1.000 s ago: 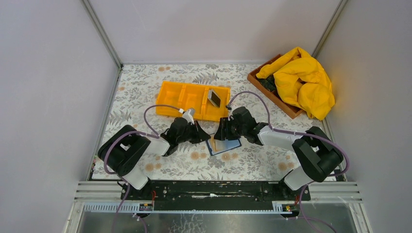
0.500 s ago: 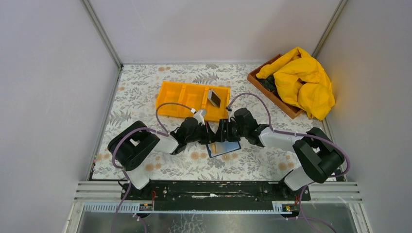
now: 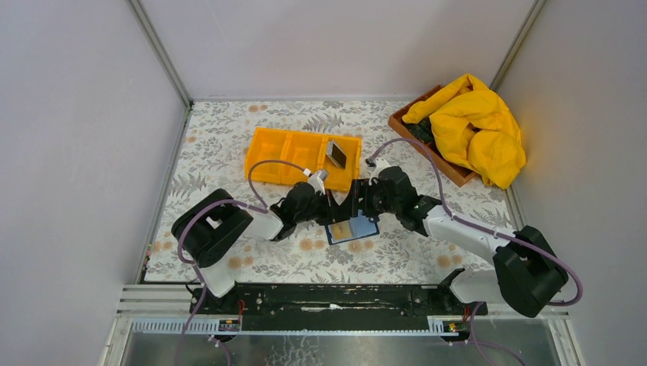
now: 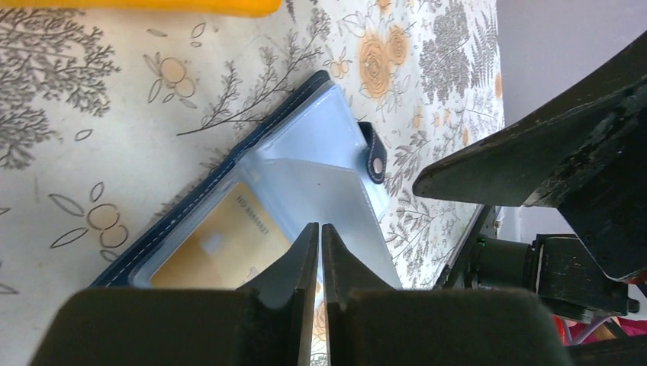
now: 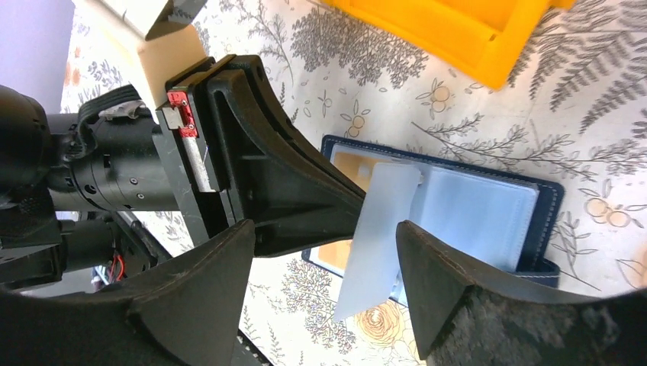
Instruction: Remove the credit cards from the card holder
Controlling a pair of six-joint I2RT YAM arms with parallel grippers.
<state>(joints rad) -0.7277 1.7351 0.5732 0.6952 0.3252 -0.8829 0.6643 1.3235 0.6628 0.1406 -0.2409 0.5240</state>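
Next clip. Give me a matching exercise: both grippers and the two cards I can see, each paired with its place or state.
Things:
1. left gripper
2. right gripper
3. tan card
4. grey card

Places or states:
A. in the right-hand compartment of the orange tray
B. open, by the card holder
C. in a pocket of the card holder
D. shut and empty, its tips against the clear sleeve

Pairs: 1-D, 2-B, 3-C, 4-A
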